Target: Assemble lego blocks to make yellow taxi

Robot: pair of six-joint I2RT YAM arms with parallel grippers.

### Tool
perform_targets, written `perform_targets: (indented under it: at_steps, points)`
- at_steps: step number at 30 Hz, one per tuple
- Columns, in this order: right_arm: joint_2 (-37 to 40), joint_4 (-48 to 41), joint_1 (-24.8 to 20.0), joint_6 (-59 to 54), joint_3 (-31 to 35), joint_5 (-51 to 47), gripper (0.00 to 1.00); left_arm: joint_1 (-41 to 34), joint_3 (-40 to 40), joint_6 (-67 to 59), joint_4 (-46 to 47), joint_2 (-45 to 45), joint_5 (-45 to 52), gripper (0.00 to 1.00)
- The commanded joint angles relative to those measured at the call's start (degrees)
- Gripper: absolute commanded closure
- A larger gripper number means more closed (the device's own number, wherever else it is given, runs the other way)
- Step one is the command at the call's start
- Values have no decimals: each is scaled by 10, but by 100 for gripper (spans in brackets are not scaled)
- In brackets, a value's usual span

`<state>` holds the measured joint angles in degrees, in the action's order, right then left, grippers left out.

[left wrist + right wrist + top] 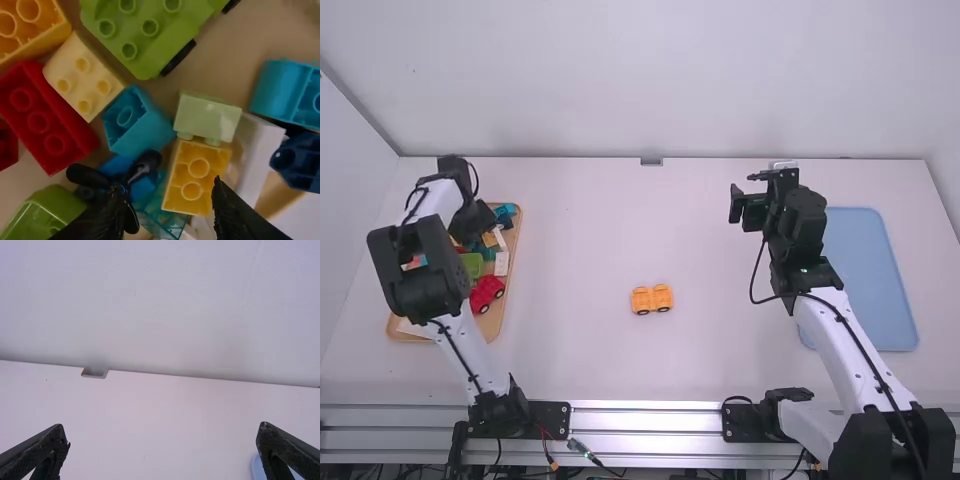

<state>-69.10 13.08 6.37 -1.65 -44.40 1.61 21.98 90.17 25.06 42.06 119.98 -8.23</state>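
In the high view my left gripper [472, 222] is low over the wooden tray [514, 262] of blocks at the left. In its wrist view the left gripper [167, 207] is open, with a yellow block [196, 175] below and between its fingers; a pale green block [207, 118] adjoins this one. A cream block [84, 76] lies farther off. An orange-yellow vehicle base [651, 299] with black wheels stands mid-table. My right gripper [744, 198] is raised at the right; in its wrist view the right gripper [162, 434] is wide open with nothing between its fingers.
Red [47, 117], teal [135, 121], green [145, 32] and dark blue [299, 161] blocks crowd the tray around the left gripper. A red toy car [487, 292] lies at the tray's near right side. A light blue mat [868, 285] lies beyond the right arm.
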Motion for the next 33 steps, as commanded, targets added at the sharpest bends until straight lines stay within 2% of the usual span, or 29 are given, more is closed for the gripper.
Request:
perform_targets:
  at_steps: [1, 5, 12, 26, 33]
  points:
    - [-3, 2, 1, 3, -18, 1, 1, 5, -16, -15, -5, -18, -2, 54]
    - [-3, 1, 1, 3, -18, 1, 1, 5, -25, -56, -26, -18, 50, 56]
    - [-3, 0, 1, 3, -18, 1, 1, -5, -43, -84, -53, -18, 47, 51]
    - [-3, 0, 1, 4, -18, 1, 1, -17, -61, -133, -73, -18, 45, 52]
    - [-3, 2, 1, 3, -18, 1, 1, -16, -101, -146, -124, -18, 43, 50]
